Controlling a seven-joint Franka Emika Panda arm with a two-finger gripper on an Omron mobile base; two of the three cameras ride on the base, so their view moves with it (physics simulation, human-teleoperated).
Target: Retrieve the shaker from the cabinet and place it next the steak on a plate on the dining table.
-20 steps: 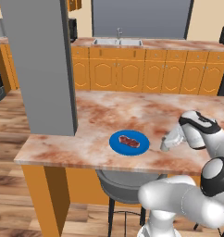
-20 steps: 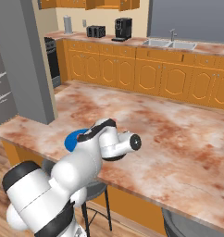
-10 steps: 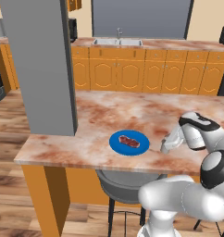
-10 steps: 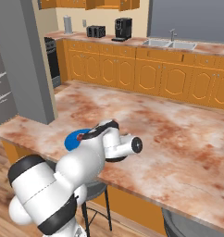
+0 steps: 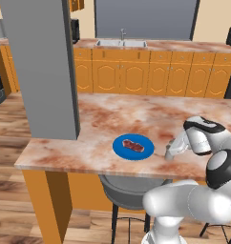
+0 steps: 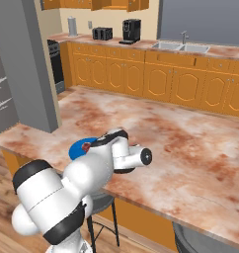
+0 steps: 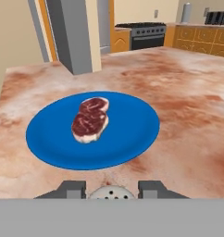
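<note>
I hold shaker [image 7: 111, 193] clamped between fingers [image 7: 71, 189], low over dining table [image 5: 103, 119] near front edge, just beside plate [image 7: 132, 134] with steak [image 7: 90, 118]. I'd lower straight, keep upright, release off rim.

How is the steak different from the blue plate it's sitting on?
The steak is reddish-brown with pale marbling, while the plate is plain bright blue. The steak is a small, lumpy, oblong slab; the plate is a wide, flat circle, much bigger, with blue showing all around the meat. The steak lies on the plate, while the plate lies on the dining table. Both lie flat and untouched by the gripper.
</note>
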